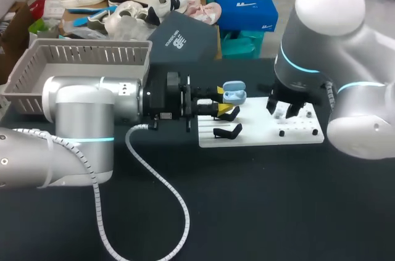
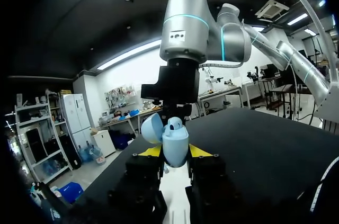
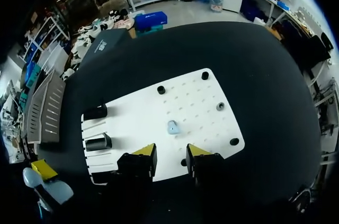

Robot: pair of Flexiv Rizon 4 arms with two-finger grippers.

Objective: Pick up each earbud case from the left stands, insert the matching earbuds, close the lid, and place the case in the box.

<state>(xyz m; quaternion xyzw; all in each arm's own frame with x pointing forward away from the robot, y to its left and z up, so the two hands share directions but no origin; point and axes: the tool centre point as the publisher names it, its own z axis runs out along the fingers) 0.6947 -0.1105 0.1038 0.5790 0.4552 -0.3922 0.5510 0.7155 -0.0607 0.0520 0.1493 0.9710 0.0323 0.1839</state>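
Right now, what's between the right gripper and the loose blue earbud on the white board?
Nothing. In the right wrist view, only a bare strip of the white board separates the open right gripper from the earbud just ahead of it.

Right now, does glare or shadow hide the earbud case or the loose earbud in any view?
Head view: the light is even, the earbud case is plain to see, and the only sheen is on the right arm. Left wrist view: ceiling lights are bright behind, yet the case stays clear. Right wrist view: the white board is bright but not washed out, and the earbud shows on it; the case sits in the dim margin.
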